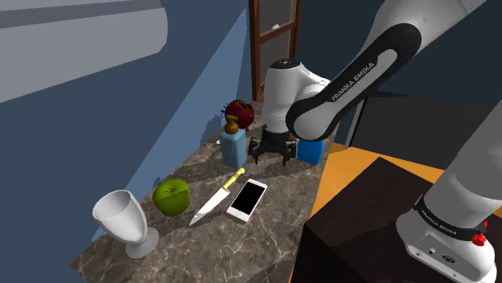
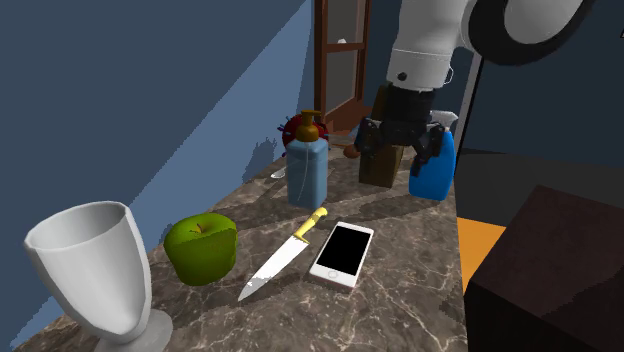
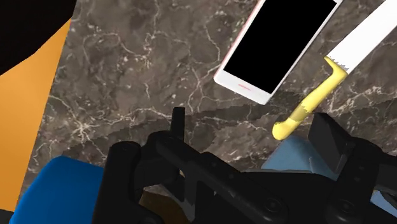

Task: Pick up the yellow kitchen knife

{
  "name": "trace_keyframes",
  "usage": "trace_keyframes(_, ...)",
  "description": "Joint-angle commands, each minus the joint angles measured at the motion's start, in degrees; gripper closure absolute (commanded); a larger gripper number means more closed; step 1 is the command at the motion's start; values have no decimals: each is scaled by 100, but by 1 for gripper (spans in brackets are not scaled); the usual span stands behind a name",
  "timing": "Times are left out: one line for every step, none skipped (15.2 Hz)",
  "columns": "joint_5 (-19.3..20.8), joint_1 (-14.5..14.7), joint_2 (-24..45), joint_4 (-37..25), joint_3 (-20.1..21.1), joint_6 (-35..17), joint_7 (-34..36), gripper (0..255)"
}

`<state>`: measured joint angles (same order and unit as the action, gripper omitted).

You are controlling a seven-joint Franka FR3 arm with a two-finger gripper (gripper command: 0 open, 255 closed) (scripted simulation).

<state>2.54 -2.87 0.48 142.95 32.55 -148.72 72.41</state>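
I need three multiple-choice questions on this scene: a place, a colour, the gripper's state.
1. The knife lies between: A) the apple and the phone; B) two bottles; C) the cup and the wall.
2. Its handle is: A) red; B) yellow; C) black.
3. The gripper is: A) shut on the knife; B) open, holding nothing; C) shut on the phone.
Answers: 1 A, apple on one side, phone on the other; 2 B, the handle shows yellow; 3 B, its fingers stand apart above the counter.
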Motion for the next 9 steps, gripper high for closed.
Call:
trace_keyframes(721, 50, 602, -354, 7, -192, 870, 0)
trace_keyframes(1045, 150, 876, -535, -85, -252, 1242, 0)
trace_keyframes(1338, 278, 1139, -725, -203, -298, 1588, 0)
trace_keyframes(1594, 426, 1391, -923, -339, -333, 1903, 0)
trace_keyframes(1814, 584, 1633, -1129, -482, -360, 2188, 0)
trace_keyframes(2001, 740, 1867, -1341, -622, -380, 2447, 0)
trace_keyframes(2159, 896, 2095, -1558, -760, -394, 2680, 0)
trace_keyframes(2294, 1040, 2318, -1782, -886, -401, 2894, 0)
trace_keyframes(2401, 1185, 2536, -2011, -1012, -405, 3084, 0)
